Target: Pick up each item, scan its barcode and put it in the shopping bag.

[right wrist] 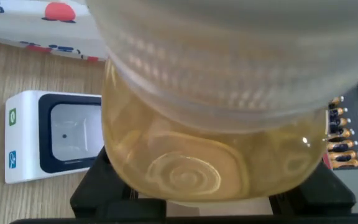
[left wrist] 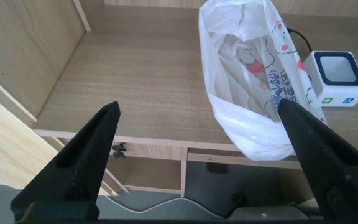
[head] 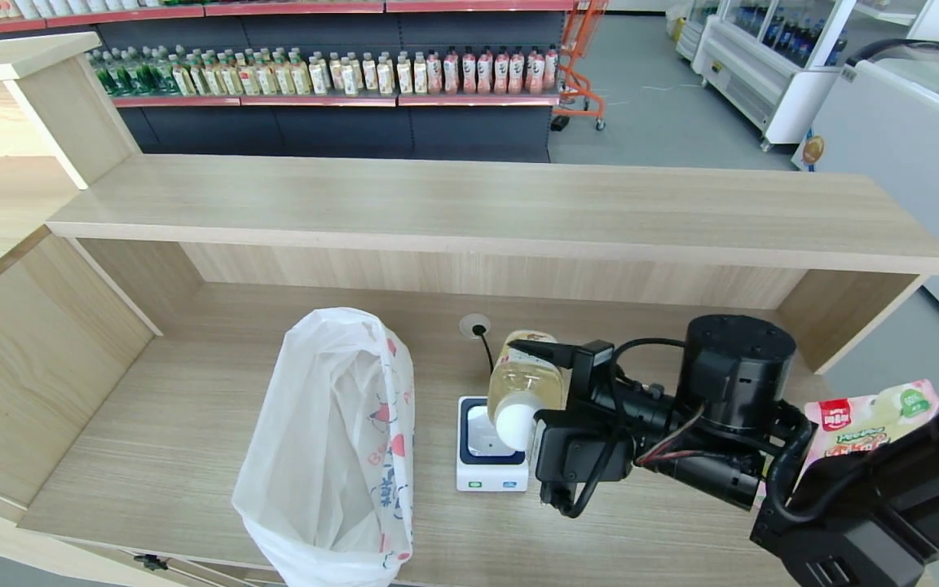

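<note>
My right gripper [head: 547, 383] is shut on a clear bottle of yellow drink [head: 521, 381] with a white cap, held on its side just above the white barcode scanner [head: 486, 465], cap towards the scanner. In the right wrist view the bottle [right wrist: 229, 106] hangs close over the scanner [right wrist: 51, 134]. The white shopping bag [head: 337, 440] stands open on the counter, left of the scanner. My left gripper [left wrist: 197, 155] is open, its fingers [left wrist: 79, 165] spread above the counter's near edge, with the bag [left wrist: 253, 74] and scanner [left wrist: 337, 78] beyond.
A pink snack pouch [head: 869, 424] lies at the right end of the wooden counter [head: 152, 424]. A raised ledge [head: 486, 204] runs along the back and a side wall stands on the left. A black cable [head: 484, 346] runs from a grommet to the scanner.
</note>
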### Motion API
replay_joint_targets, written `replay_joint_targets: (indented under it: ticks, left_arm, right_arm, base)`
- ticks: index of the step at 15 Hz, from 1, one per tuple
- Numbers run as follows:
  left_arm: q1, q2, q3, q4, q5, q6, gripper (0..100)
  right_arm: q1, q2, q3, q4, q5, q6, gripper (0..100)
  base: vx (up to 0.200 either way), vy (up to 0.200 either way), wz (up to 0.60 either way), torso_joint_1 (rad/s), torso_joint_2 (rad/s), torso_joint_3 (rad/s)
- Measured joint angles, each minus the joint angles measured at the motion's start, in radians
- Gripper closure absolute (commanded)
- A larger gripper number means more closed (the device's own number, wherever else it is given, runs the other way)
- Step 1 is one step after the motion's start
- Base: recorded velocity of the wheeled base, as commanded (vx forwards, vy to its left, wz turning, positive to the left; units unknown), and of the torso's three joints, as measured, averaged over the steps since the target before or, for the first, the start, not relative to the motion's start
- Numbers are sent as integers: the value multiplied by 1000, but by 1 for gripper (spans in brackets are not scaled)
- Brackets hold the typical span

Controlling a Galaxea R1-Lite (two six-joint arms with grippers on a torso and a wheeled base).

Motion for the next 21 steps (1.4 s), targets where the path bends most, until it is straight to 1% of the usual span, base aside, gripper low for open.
replay_joint_targets:
  ticks: [2,3,5,8,10,11,15,21]
  left_arm:
    - [0,0,0,0,0,0,0]
    - [-1,0,0,0,0,1,0]
    - [-1,0,0,0,0,1,0]
    - [1,0,0,0,0,0,0]
    - [0,0,0,0,0,1,0]
    - [0,0,0,0,0,1,0]
    - [0,0,0,0,0,1,0]
    - [0,0,0,0,0,1,0]
  right_arm:
    - [-1,16,19,-29,-4,0,100]
    - [1,26,34,-47,0,1,100]
    - [0,45,61,-138,1,3,100]
    - [-1,80,119,-226,-2,0,100]
    - [0,114,159,-350,-12,-12,100]
    - [1,133,187,-379,-18,-21,100]
    - [2,187,251,-386,-21,-66,100]
    - [-10,207,264,-388,-9,-92,100]
  base:
    - [0,200,0,15,7,5]
    - [0,0,0,0,0,0]
    - [0,0,0,0,0,0]
    - [0,0,0,0,0,0]
    - [0,0,0,0,0,0]
    - [0,0,0,0,0,0]
    - [0,0,0,0,0,0]
    - [0,0,0,0,0,0]
